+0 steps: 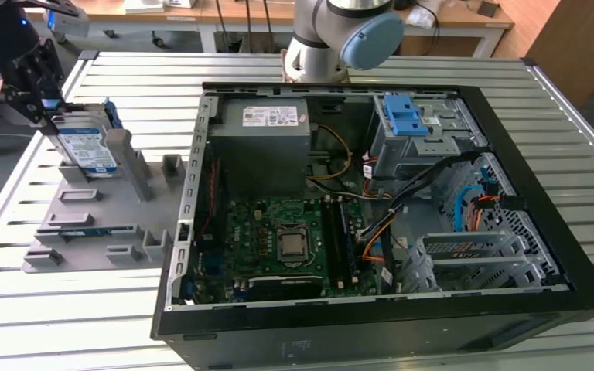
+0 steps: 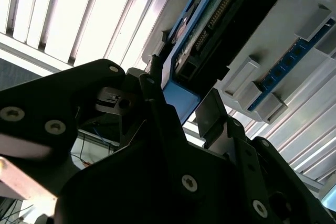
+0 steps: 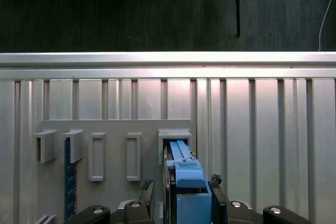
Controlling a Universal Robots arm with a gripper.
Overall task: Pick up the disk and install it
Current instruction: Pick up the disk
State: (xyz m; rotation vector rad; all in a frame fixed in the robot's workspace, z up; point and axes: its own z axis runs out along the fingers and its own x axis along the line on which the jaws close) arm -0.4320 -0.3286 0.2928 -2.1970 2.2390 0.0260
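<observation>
While the disk (image 1: 84,151) stands upright in the grey fixture (image 1: 90,228) at the exterior view's left, the gripper (image 3: 181,184) straddles it. Clamping cannot be told. Lifting and installation in the computer case (image 1: 380,334) remain outstanding.

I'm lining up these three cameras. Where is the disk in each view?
Exterior view: the disk stands upright in the grey holder at the exterior view's left, under the gripper.
First wrist view: the disk is edge-on in a slot of the holder.
Second wrist view: the disk shows its circuit-board side.
Shared landmark: the holder.
</observation>
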